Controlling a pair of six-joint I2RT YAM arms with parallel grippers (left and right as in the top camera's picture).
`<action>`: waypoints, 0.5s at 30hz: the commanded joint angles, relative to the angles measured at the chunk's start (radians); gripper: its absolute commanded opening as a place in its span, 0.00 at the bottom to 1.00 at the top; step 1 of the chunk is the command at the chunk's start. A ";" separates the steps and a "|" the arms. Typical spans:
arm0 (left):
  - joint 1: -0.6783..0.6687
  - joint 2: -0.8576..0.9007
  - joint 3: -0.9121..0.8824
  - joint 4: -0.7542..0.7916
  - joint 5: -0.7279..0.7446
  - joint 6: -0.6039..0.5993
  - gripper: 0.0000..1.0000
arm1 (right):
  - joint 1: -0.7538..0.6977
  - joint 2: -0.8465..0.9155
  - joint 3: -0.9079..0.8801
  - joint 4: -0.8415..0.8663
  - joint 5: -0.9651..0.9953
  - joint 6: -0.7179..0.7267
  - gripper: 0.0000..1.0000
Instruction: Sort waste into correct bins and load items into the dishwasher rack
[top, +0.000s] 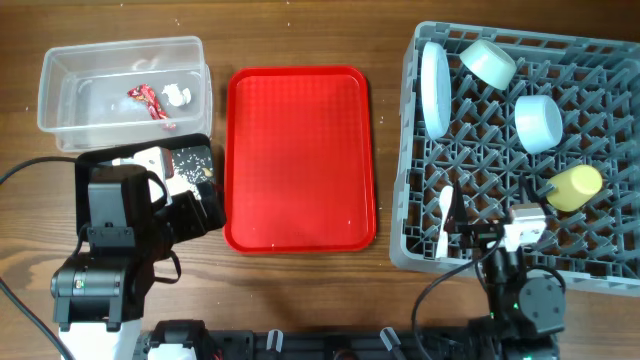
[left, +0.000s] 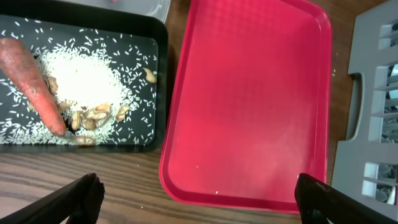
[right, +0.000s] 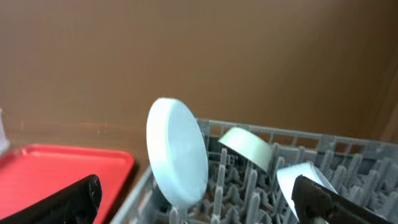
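Note:
The grey dishwasher rack (top: 410, 100) on the right holds the white plate (top: 435, 90) upright, the pale green bowl (top: 488, 62), the pale blue bowl (top: 538, 122), the yellow cup (top: 575, 187) and the white spoon (top: 443, 215). The clear tub (top: 90, 90) holds the red wrapper (top: 148, 100) and the white scrap (top: 178, 95). The black tray (top: 190, 150) holds rice crumbs (left: 81, 78) and the carrot (left: 31, 81). My left gripper (left: 199, 202) is open and empty over the black tray by the red tray's left edge. My right gripper (right: 199, 199) is open and empty above the rack's front.
The flat red serving tray (top: 300, 160) lies between the bins and the rack, with a few tiny specks on it. In the right wrist view the plate (right: 177, 152) and green bowl (right: 245, 146) stand among the pegs. Cables run along the front table edge.

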 joint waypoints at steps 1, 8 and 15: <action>-0.007 0.000 -0.005 0.003 -0.010 -0.005 1.00 | 0.005 -0.015 -0.098 0.142 -0.008 -0.088 1.00; -0.007 0.000 -0.005 0.003 -0.010 -0.006 1.00 | 0.005 -0.015 -0.108 0.032 -0.085 -0.200 1.00; -0.007 0.000 -0.005 0.003 -0.010 -0.005 1.00 | 0.005 -0.015 -0.108 0.034 -0.093 -0.138 1.00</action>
